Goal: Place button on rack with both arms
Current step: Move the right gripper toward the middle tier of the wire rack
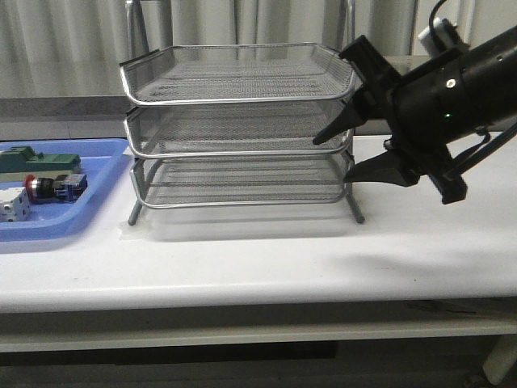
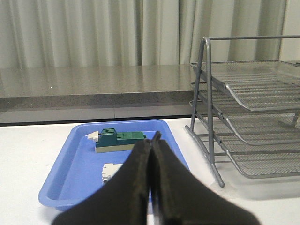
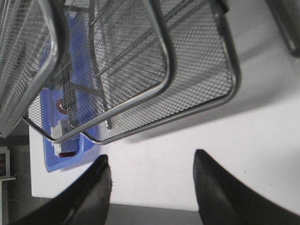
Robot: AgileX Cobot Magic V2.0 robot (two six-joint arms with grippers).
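The small push button with its red mushroom head, black collar and blue-and-black contact block (image 1: 55, 187) lies on its side in the flat blue plastic tray (image 1: 97, 194) at the left edge of the white worktop (image 1: 266, 259), between a white boxy switch (image 1: 12, 206) and a green block (image 1: 40, 160). It looks light, rigid and hard-shelled. The domed head is likely smooth and liable to roll or slip, so the squarer contact block seems the surer place to pinch, across its flat sides.

The three-tier silver wire-mesh rack (image 1: 238, 121) stands mid-worktop, just right of the tray. It is stiff but light enough that a push might slide it.

The right gripper (image 1: 335, 158) hovers at the rack's right end with its fingers spread wide and empty, level with the middle and lower tiers. The left gripper (image 2: 152, 140) is pressed together, holding nothing, and points toward the tray.
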